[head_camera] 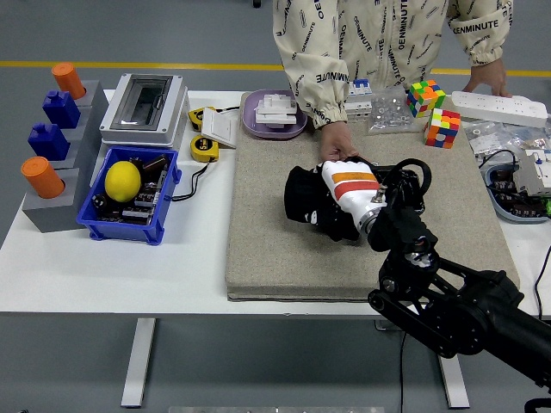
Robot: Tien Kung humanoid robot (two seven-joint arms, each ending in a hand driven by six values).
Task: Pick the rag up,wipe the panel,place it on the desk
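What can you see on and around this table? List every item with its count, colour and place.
Cylinders: two, orange, far left rack.
Blocks: two, blue, same rack.
Bin: one, blue, left, holds a lemon.
Breaker box: one, grey-white, back left.
Tape measures: two, yellow, beside the box.
Tray: one, purple, back centre.
Mat: one, grey-beige, centre.
Panel: one, black, on the mat.
Cubes: two, multicoloured, back right.
Power strip: one, white, far right.
Person's hand: behind the panel.
Right hand: white with orange and red stripes, on the panel.

The person's jacket (379, 34) reads "OENMINUTE" repeatedly.
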